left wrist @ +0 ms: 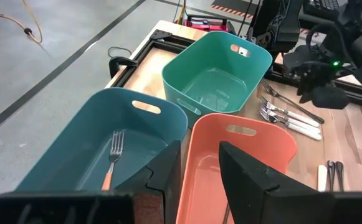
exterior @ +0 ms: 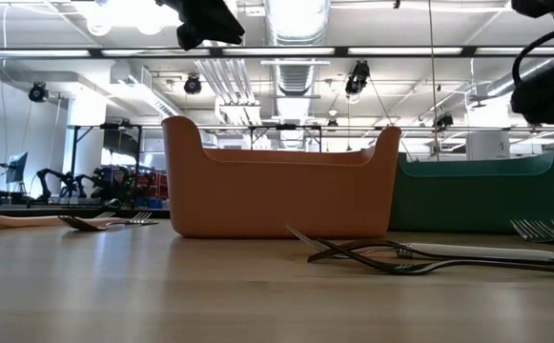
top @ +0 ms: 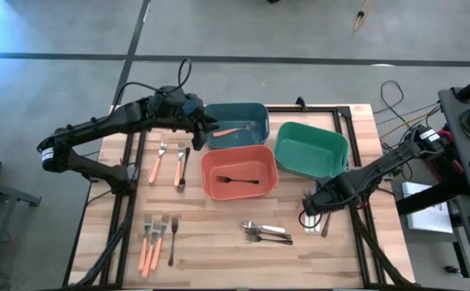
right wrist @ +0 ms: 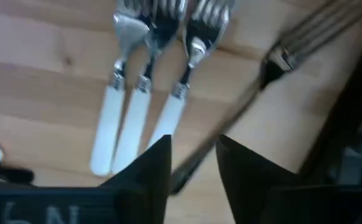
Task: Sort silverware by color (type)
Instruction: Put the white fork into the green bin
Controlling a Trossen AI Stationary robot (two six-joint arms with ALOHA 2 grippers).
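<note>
My right gripper points down, open, low over the table's right side. The thin handle of a plain metal fork runs slantwise between its fingers, untouched as far as shows. Three white-handled forks lie beside it. My left gripper hangs open and holds nothing above the teal bin, where an orange-handled fork lies on the floor. A black fork lies in the orange-red bin. Nothing lies in the green bin.
Orange-handled forks and a black fork lie on the table left of the bins. More orange-handled forks and a black one lie near the front left. A small heap of metal utensils lies front centre. The black table frame edges the right side.
</note>
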